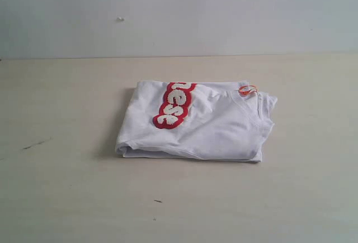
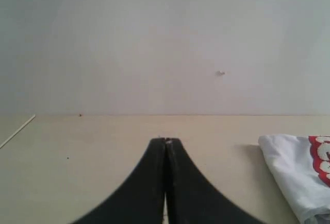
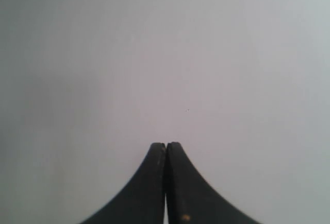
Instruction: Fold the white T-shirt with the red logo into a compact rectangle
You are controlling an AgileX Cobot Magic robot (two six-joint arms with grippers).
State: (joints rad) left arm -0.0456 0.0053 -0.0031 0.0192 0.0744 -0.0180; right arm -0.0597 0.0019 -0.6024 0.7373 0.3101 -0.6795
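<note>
A: Status, pls?
B: Left fingers (image 2: 147,183) pressed together, gripping nothing. Right fingers (image 3: 147,183) same, facing only the wall (image 3: 154,54).
A: Where is the white T-shirt (image 1: 212,131)?
B: Folded, approx. at centre of the table (image 1: 67,198), red logo (image 1: 174,106) on top. Edges fairly straight, open table on every side.

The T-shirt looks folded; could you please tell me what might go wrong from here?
1. The T-shirt has uneven layers near the orange tag, so the stack may spring loose.
2. The shut left gripper sits well clear of the T-shirt; a low sideways move across it could drag the fold open.
</note>
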